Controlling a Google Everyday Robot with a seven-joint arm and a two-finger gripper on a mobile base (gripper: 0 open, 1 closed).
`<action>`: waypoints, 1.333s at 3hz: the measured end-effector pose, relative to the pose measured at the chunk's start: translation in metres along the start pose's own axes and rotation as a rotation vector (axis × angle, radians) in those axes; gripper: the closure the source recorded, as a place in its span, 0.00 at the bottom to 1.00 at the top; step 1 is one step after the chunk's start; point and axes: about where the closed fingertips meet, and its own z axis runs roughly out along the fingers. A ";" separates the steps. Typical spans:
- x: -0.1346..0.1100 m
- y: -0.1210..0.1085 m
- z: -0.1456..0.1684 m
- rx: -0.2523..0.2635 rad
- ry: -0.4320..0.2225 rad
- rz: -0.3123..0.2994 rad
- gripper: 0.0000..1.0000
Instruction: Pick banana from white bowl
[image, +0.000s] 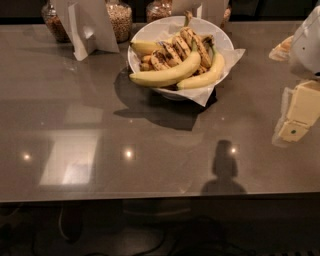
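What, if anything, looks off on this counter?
Nothing spilled. The liner paper pokes askew over the rim of the white bowl, and the brown-spotted bananas in it look overripe; the long banana looks clean. The hand is at the right edge, apart from the bowl.

no readable text; the claw (294, 122) at the right edge bears only a green dot (293, 132).

Glossy grey table (150, 160) carries white bowl (212, 27) mid-back, glass jars (120, 22) and folded white card (92, 25) at rear; my gripper (291, 130) hovers over right edge.
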 end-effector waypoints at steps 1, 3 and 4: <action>-0.001 -0.001 0.000 0.004 -0.003 -0.005 0.00; -0.047 -0.041 0.010 0.119 -0.094 -0.162 0.00; -0.085 -0.083 0.024 0.180 -0.151 -0.278 0.00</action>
